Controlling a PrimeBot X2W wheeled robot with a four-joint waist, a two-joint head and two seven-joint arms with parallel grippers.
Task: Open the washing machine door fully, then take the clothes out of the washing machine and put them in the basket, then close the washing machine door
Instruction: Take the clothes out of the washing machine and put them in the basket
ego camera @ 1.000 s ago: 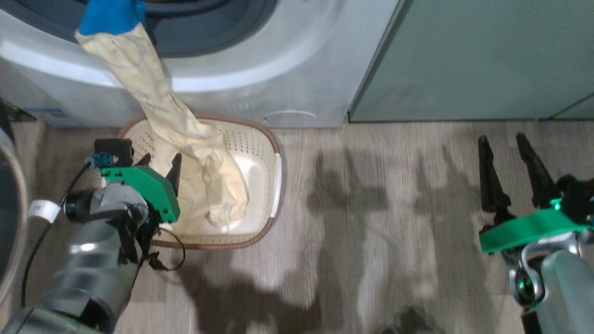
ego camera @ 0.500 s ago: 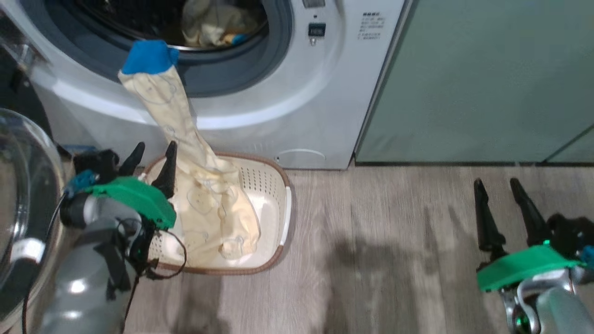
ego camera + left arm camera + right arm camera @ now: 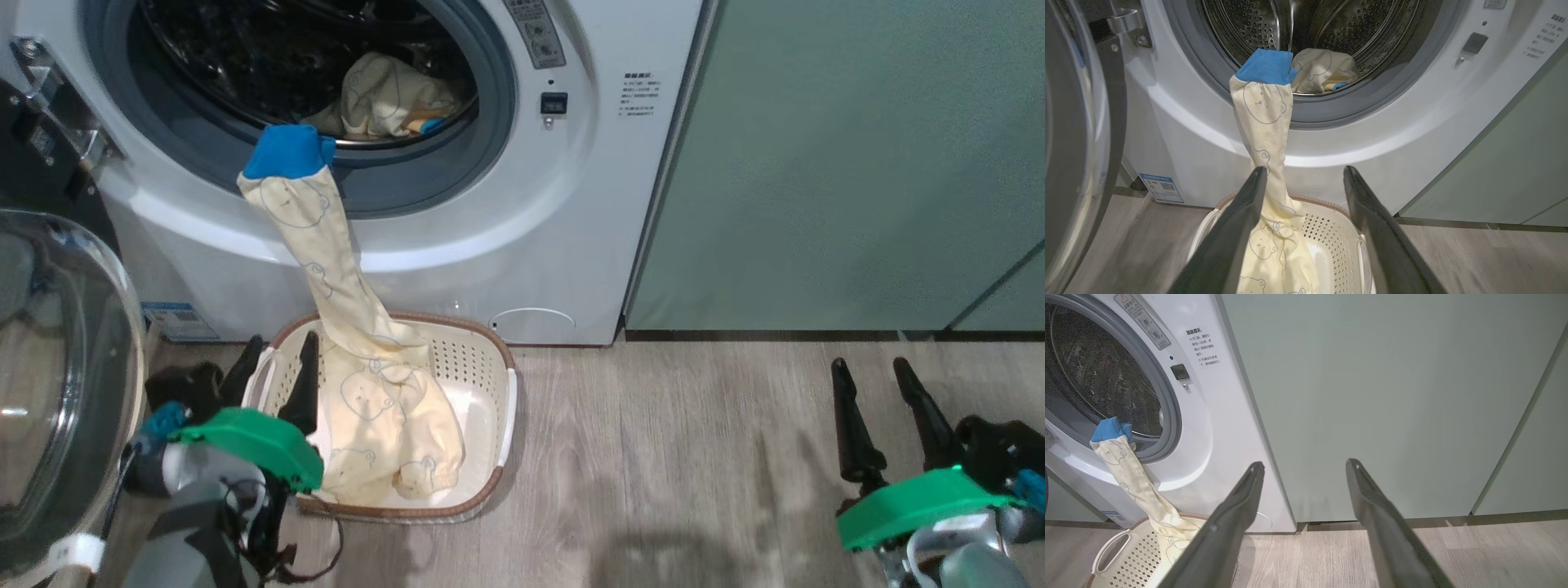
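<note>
from the washing machine point(image 3: 531, 245), the clothes point(image 3: 326, 261) hang blue-end-up into the basket point(image 3: 467, 363); left hand point(image 3: 282, 341), right hand point(image 3: 867, 365) spread.

Drum mouth point(image 3: 245, 65) open, one hanging garment point(image 3: 326, 261) across its lower rim into the basket point(image 3: 478, 359)

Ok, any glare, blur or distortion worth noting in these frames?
Head view: sharp, with reflections on the washing machine door glass and a faint shadow on the floor. Left wrist view: floor at lower left smeared. Right wrist view: wide-angle lens tilts the cabinet edges.

Home laundry corner — washing machine point(image 3: 522, 212), green cabinets point(image 3: 857, 163), wood-look floor point(image 3: 694, 457)
</note>
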